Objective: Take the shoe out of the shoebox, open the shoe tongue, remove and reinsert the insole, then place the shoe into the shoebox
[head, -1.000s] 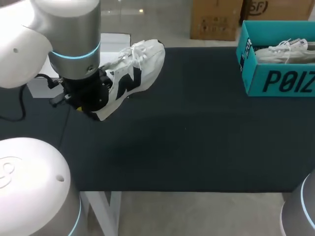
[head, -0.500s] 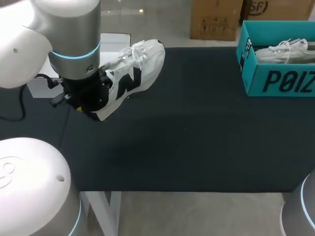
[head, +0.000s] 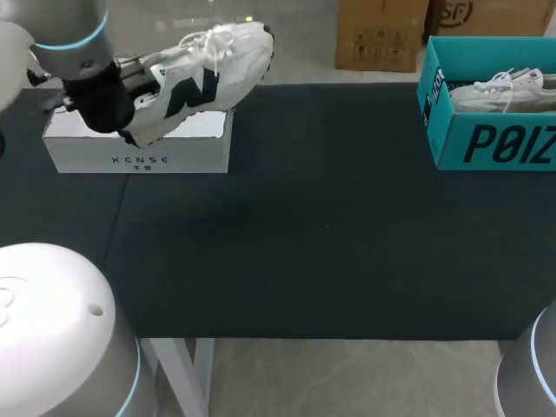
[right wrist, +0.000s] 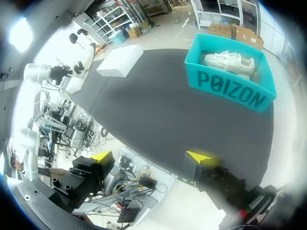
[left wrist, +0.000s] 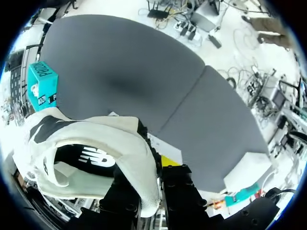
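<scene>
The left gripper point(left wrist: 152, 184) is closed tight on the heel of a white fabric sneaker with a black side logo point(head: 208, 65). The heel's back wall sits between the two fingers, and both press against it. The sneaker reaches out ahead of the gripper, tilted with its toe higher than its heel and pointing toward the table's right side. It hangs over a flat white rectangular box point(head: 139, 156) at the far left of the black table point(head: 330, 243); whether it touches the box cannot be told. The right gripper point(right wrist: 149, 157) is spread wide with nothing in it, well apart from the sneaker. An open teal cardboard shoebox point(head: 486, 143) stands at the far right, with a second white shoe point(head: 504, 91) inside.
</scene>
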{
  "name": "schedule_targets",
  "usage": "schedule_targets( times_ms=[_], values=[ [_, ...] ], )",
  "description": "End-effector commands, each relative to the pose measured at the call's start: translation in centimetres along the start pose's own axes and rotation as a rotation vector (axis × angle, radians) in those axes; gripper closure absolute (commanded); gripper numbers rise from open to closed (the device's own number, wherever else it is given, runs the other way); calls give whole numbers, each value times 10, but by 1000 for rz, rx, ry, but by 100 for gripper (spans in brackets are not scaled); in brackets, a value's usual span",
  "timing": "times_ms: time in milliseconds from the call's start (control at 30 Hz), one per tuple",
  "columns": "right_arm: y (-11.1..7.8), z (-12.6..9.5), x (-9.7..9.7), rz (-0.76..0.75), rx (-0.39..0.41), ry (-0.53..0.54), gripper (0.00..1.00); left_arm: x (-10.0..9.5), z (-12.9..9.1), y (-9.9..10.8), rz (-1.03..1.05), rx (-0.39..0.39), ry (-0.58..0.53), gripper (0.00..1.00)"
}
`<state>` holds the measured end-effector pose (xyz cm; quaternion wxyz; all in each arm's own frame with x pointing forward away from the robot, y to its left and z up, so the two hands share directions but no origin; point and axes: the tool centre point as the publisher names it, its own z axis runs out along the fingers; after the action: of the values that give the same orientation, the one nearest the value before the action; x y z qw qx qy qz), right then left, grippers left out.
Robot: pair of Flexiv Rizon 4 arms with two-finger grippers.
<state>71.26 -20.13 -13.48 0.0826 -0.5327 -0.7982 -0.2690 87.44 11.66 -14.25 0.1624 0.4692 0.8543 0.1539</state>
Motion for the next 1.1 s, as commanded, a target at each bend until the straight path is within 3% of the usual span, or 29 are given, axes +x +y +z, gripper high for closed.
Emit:
schedule_targets(
  times_ms=[33,167,367,633,1100],
  values=[
    [1,0,-1,0,3,0,0,-1,6,32,8,42,-32,100],
    [1,0,-1,0,3,0,0,-2,6,51,25,81,-50,100],
    [1,0,-1,0,3,0,0,1,0,69,102,41,14,100],
    [1,0,-1,0,3,0,0,26,8,89,166,94,135,100],
    [1,0,-1,0,3,0,0,52,63,78,255,184,150,100]
  ],
)
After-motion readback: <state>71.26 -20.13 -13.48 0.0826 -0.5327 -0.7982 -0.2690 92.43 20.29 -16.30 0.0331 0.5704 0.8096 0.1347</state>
